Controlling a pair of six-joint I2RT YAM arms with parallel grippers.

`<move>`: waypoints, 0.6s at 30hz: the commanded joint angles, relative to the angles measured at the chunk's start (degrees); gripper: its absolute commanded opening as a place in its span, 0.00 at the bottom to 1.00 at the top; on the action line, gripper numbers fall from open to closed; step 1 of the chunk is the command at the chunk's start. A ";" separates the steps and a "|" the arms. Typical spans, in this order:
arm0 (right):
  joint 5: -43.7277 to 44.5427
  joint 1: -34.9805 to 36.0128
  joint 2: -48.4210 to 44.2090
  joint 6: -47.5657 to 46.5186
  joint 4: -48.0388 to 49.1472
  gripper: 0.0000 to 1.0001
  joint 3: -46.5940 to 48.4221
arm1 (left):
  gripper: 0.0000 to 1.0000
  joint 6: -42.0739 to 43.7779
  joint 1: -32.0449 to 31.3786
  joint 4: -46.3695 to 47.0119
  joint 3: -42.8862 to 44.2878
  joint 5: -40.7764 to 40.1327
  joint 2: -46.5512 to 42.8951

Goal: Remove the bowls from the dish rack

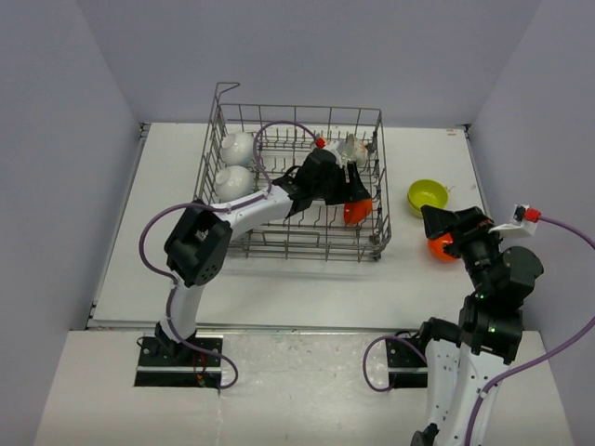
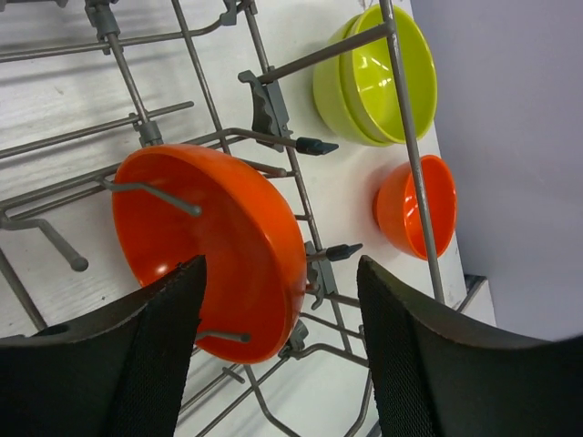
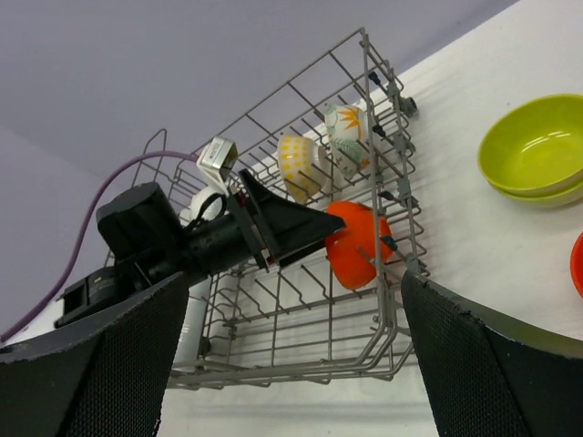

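Upper centre, the dish rack [image 1: 232, 249] holds two white bowls [image 1: 236, 146] at its left end. The left gripper [image 2: 281, 300] has its fingers apart astride an orange bowl [image 2: 209, 246] at the rack's right end. Further right lie stacked yellow-green bowls [image 1: 427, 195] and a second orange bowl [image 1: 439, 249], and the right gripper [image 3: 291, 364] gapes wide, empty.

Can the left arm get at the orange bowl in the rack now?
Probably yes: the left gripper hangs open astride the orange bowl, one finger each side. The dish rack's tines hold the bowl, but none blocks the fingers.
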 commanded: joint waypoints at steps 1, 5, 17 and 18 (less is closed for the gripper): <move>-4.03 0.04 0.30 -1.02 -0.80 0.99 1.49 | 0.67 -1.44 0.59 4.35 2.51 1.74 1.14; -4.74 0.04 0.48 -0.94 -0.71 0.99 1.75 | 0.58 -1.80 1.12 5.05 2.51 2.79 2.10; -5.79 0.04 0.92 -0.76 0.34 0.99 1.67 | 0.22 -3.99 3.05 10.41 1.02 8.24 3.69; -5.88 0.13 1.09 -0.67 0.43 0.99 1.58 | 0.18 -4.00 3.05 10.50 1.02 8.41 3.78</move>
